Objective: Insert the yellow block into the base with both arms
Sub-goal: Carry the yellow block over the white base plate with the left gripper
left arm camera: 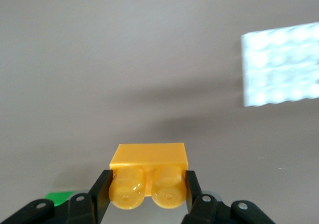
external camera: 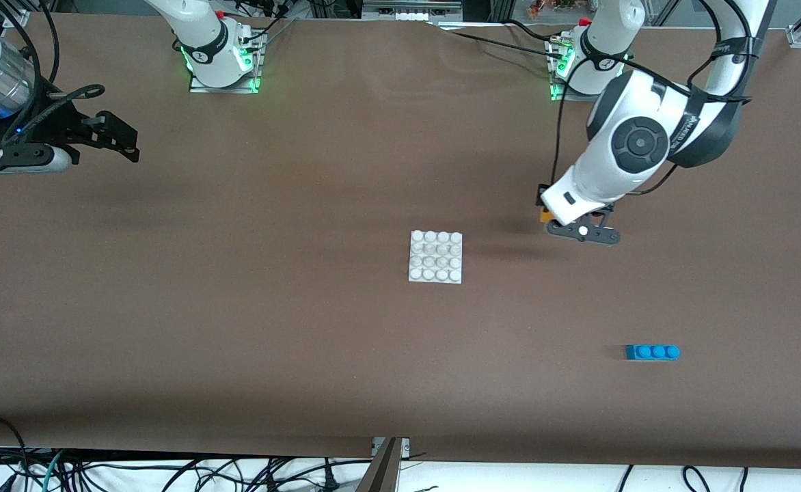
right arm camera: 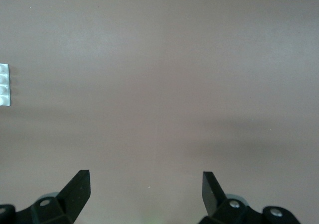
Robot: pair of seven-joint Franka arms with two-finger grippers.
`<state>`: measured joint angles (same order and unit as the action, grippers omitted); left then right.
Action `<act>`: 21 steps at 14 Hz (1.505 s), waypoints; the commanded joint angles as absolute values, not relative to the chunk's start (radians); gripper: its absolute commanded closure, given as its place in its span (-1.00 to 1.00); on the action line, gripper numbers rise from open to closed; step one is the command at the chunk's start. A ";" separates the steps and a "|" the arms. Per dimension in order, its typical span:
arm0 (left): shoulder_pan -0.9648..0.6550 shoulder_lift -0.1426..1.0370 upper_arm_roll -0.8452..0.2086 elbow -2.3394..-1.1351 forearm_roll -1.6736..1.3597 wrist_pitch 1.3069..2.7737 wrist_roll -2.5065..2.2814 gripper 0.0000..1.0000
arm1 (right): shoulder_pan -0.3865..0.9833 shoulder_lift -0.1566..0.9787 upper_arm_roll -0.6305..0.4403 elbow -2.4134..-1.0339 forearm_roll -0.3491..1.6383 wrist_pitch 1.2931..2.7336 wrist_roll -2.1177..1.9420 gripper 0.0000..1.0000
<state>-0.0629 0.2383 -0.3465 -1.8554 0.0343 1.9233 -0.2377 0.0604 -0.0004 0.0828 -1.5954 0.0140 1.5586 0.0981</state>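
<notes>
Front view, with both wrist views. The base (external camera: pixel 435 256), a white square plate with a four-by-four grid of studs, lies flat on the brown table (external camera: pixel 236 328) at the centre of the frame. To its right in the picture, the left arm (external camera: pixel 636 147) reaches down from the upper right corner. Its left gripper (external camera: pixel 556 220) hangs over bare table, toward the left arm's end from the base and apart from it. The fingers are clamped on the yellow block (external camera: pixel 545 216), of which only a small orange-yellow corner shows at the gripper's edge here. In the left wrist view the block (left arm camera: pixel 148 175) sits between the two black fingers (left arm camera: pixel 102 190), its two round studs facing the camera, with the base (left arm camera: pixel 280 64) at the upper right of that frame. The right gripper (external camera: pixel 117 140) waits at the upper left of the front view, its fingers (right arm camera: pixel 77 186) standing wide apart and holding nothing. A blue three-stud brick (external camera: pixel 652 352) lies at the lower right.
</notes>
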 commanded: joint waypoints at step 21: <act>-0.448 0.703 -0.278 -1.424 0.101 1.991 -0.635 0.51 | 0.064 -0.015 0.089 -1.598 0.017 1.531 0.094 -0.98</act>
